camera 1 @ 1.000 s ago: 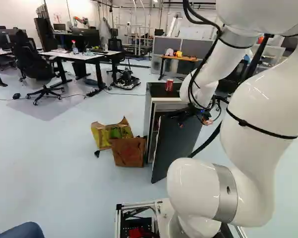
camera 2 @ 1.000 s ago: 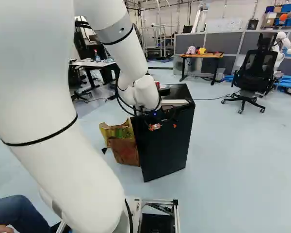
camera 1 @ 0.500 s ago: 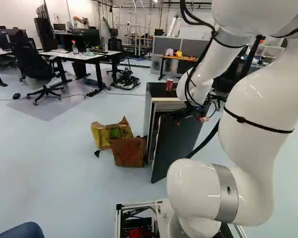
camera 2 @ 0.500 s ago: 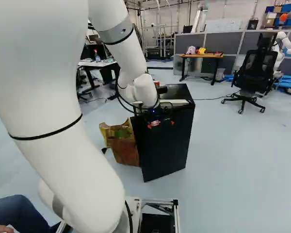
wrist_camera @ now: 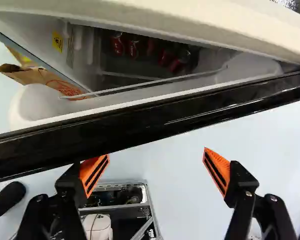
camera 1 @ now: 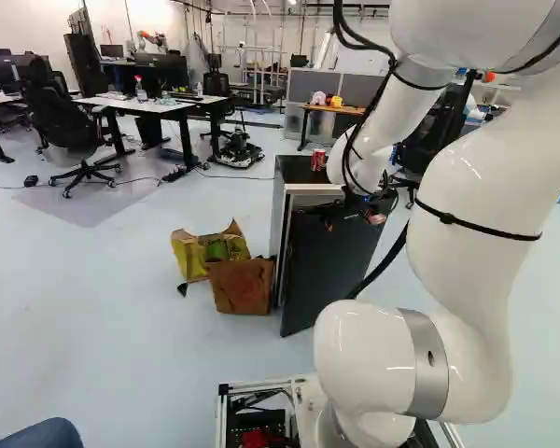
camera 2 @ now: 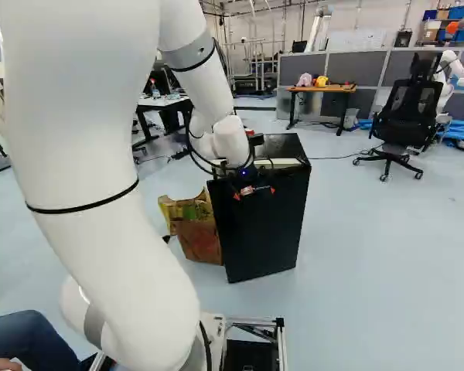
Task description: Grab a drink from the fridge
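The black fridge (camera 2: 284, 144) stands upright ahead of the fingers (wrist_camera: 94, 175), its door (wrist_camera: 140, 125) partly open, the glossy black edge crossing just beyond both fingertips. Farther ahead, past that edge, several red cans (wrist_camera: 133, 49) sit grouped in the shadowed interior, their exact tilt unclear.

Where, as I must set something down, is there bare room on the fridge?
The fridge top is bare right of the arm's wrist, in the right base view, out to the side edge. It is crowded by the red can, where the wrist hangs close.
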{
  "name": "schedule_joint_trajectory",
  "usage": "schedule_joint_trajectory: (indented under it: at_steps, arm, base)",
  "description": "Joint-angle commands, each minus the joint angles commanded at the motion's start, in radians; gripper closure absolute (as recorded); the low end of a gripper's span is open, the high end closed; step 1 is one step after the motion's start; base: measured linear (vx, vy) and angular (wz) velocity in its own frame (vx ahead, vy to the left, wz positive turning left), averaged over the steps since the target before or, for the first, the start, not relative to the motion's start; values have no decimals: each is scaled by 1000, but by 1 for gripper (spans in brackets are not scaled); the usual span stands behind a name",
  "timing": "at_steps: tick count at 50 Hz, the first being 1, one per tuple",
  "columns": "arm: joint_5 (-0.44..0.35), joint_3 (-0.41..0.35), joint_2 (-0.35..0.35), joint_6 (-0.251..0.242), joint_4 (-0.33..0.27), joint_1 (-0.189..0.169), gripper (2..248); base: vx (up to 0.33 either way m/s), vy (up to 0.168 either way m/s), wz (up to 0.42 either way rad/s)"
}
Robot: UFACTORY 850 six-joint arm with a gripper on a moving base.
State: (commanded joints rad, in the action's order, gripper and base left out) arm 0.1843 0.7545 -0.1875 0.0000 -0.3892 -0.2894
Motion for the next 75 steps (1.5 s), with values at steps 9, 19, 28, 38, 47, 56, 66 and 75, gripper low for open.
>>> schedule_joint_trajectory:
  at_steps: [9,19,28,38,47,56,66,75]
  arm:
    - [0,21,-18,0,1,10,3]
    - [0,43,-36,0,6,21,3]
    - [0,62,-52,0,11,30,3]
    - [0,80,-66,0,21,39,3]
    - [0,96,-79,0,36,46,3]
    - [0,111,-92,0,54,53,3]
    - [0,128,-105,0,75,61,3]
    - [3,141,-115,0,98,66,3]
  base:
    - [0,0,0]
    - [0,0,0]
    - [0,0,0]
    - [0,0,0]
    - [0,0,0]
    - [0,0,0]
    - [0,0,0]
    - [0,0,0]
